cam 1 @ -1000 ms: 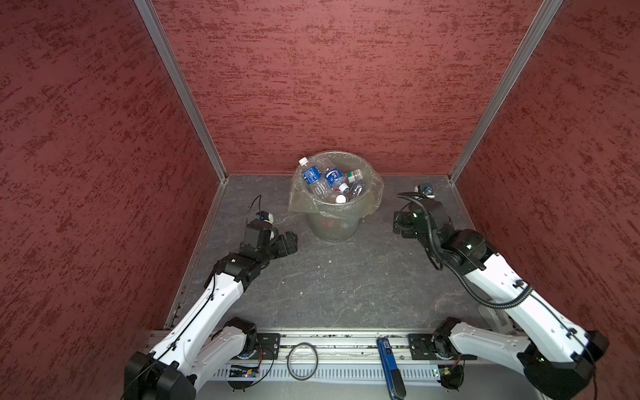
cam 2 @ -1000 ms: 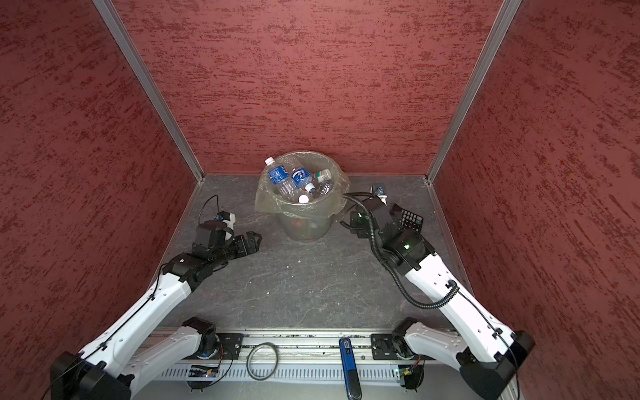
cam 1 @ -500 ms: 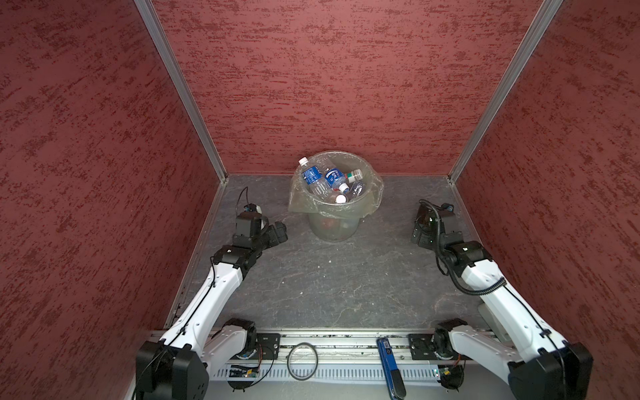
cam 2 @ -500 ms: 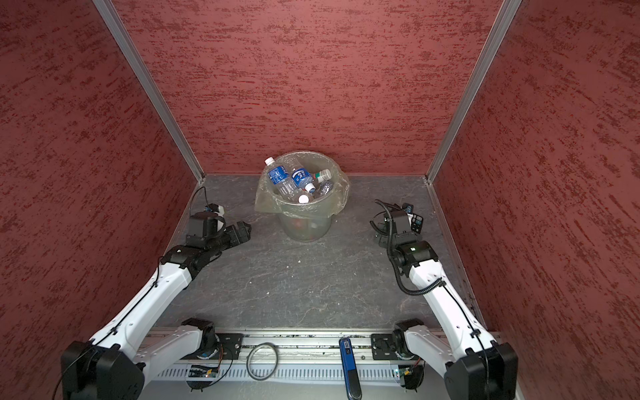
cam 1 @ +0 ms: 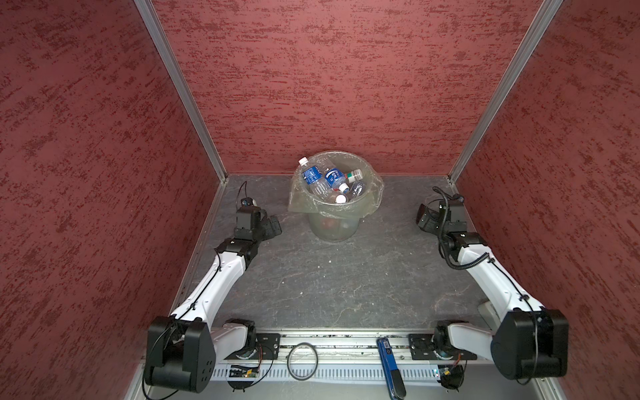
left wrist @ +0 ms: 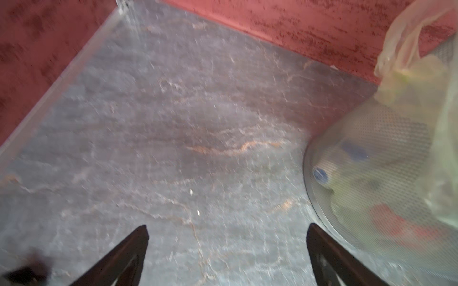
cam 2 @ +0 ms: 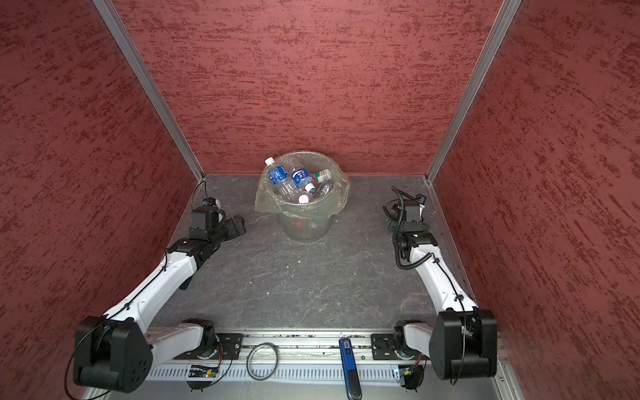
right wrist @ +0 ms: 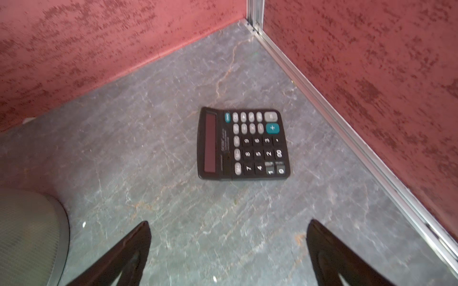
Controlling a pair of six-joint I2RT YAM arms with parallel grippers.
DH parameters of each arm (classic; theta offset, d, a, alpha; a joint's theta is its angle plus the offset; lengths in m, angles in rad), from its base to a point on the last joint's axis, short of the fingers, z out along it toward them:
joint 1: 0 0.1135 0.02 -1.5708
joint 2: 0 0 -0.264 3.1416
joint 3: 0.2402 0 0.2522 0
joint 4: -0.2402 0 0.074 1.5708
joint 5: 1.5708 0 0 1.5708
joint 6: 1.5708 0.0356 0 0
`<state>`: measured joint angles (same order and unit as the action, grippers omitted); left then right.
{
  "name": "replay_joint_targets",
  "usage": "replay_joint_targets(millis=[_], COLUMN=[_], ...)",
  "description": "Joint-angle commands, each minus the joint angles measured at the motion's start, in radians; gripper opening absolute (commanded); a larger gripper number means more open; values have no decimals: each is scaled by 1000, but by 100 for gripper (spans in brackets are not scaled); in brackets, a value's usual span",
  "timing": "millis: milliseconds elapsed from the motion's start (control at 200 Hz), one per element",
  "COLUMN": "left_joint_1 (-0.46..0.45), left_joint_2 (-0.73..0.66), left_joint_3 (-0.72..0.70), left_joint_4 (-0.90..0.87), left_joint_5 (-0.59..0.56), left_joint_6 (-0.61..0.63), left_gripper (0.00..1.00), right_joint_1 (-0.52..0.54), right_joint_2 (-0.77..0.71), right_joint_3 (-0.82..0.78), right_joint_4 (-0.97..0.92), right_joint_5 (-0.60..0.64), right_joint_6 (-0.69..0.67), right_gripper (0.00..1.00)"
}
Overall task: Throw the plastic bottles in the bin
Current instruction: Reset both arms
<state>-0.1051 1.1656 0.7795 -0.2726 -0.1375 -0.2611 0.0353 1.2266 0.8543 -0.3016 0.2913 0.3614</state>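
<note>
A black calculator (right wrist: pixel 243 143) lies on the grey counter (cam 1: pixel 329 277) near the far right corner. Clear bottles (cam 1: pixel 311 175), blue-labelled, fill the bagged bin (cam 1: pixel 332 230) by the back wall. Both jaws gape wide, empty.

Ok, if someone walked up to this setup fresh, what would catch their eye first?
The bin at the back middle of the grey floor, lined with a yellowish bag and filled with bottles. On either side, the left gripper and right gripper stand open and empty. A black calculator lies face up near the right back corner.
</note>
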Motion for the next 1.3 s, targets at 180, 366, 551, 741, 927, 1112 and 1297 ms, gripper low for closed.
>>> replay_joint_targets(millis=[180,366,551,741,927,1112,1297], left_joint_1=[156,237,240,191,181,181,178], left_joint_2=[58,178,252,329,367,367,367], left_joint_3=[-185,-300,-346,-381,-405,-402,-402], left_joint_4=[461,768,969,1098,1173,1165,1164], left_joint_5=[158,365,391,376,363,358,347], left_joint_6=[186,233,224,276,283,280,283], left_gripper=[100,100,100,99,99,99,99], right_joint_1=[-3,-3,-4,-3,-3,-6,-20], right_joint_2=[-98,4,48,86,112,149,218], right_joint_3=[-367,-420,-480,-527,-554,-545,-583], right_joint_4=[696,839,958,1085,1189,1241,1394], right_joint_5=[-8,-35,-29,-85,-104,-120,-183], right_joint_6=[-287,-342,-374,-400,-421,-425,-397], right_gripper=[99,99,99,99,99,98,98])
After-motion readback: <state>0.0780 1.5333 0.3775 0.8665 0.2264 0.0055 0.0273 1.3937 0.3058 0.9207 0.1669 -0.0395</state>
